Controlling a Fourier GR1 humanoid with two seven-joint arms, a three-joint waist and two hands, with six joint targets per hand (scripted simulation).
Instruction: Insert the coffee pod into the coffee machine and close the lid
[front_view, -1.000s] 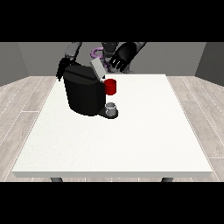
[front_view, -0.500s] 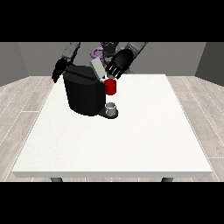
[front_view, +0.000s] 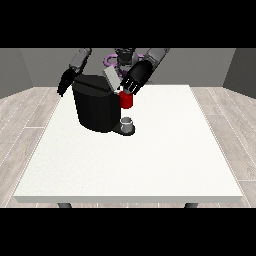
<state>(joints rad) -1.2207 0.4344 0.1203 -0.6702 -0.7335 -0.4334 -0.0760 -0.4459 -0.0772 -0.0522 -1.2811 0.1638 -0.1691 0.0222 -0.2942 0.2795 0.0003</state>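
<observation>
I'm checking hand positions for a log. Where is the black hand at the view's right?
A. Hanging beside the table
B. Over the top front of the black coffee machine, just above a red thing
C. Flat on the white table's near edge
B: the black hand at the view's right sits over the top front of the black coffee machine, just above the red thing at the machine.

I see the coffee machine (front_view: 97, 107), a squat black body standing upright near the far left part of the white table (front_view: 150, 160). Its grey lid (front_view: 112, 79) is tilted up and open above the machine's top front edge. A red thing at the machine (front_view: 126, 100) sits at its front, just below the lid. Below that, on the machine's base, stands a small grey thing (front_view: 127, 123); I cannot tell whether it is the pod.
</observation>
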